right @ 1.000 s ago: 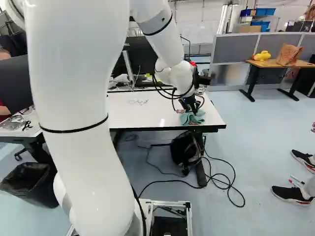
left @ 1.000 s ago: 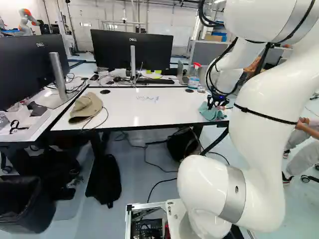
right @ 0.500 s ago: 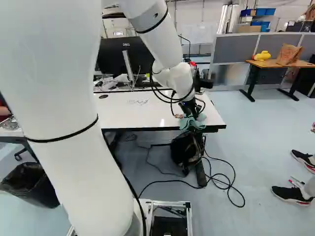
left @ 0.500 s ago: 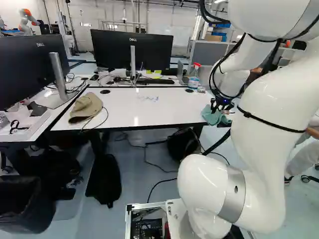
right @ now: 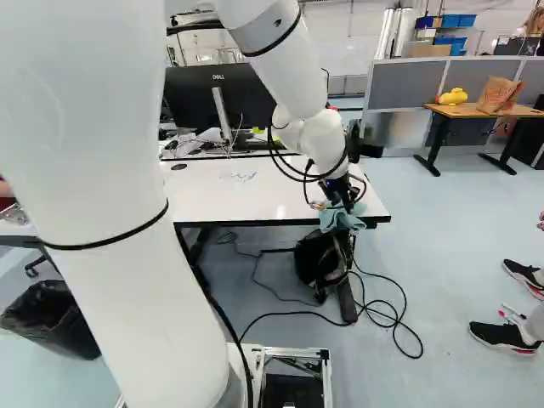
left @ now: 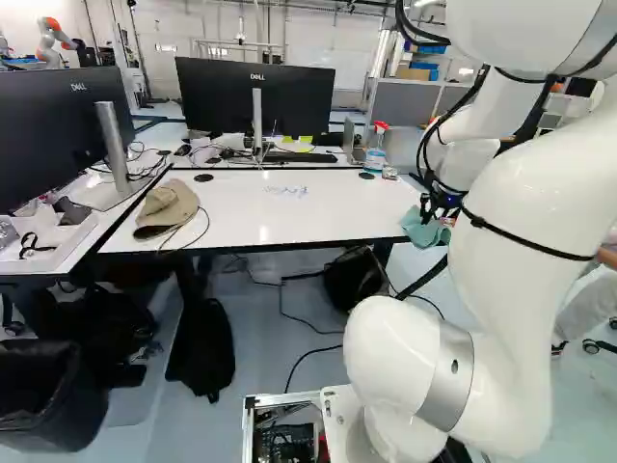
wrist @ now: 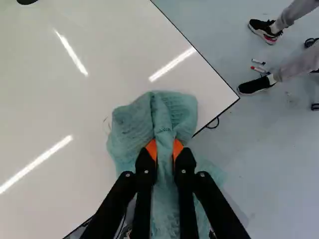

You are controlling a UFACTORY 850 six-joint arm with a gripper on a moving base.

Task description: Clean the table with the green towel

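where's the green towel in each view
Left base view: towel right of the middle, at the near edge of the table, beside the arm
Right base view: towel right of the middle, at the table's near edge
Wrist view: towel held in the gripper and spreading ahead of it
Shared landmark: the table's white top

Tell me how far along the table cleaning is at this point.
Done: the green towel is picked up, pinched in the claw.
In hand: the towel is at the table's edge near a corner, partly past the edge; active wiping can't be confirmed.
Left: blue marks show on the tabletop, away from the towel, so that patch likely needs wiping.
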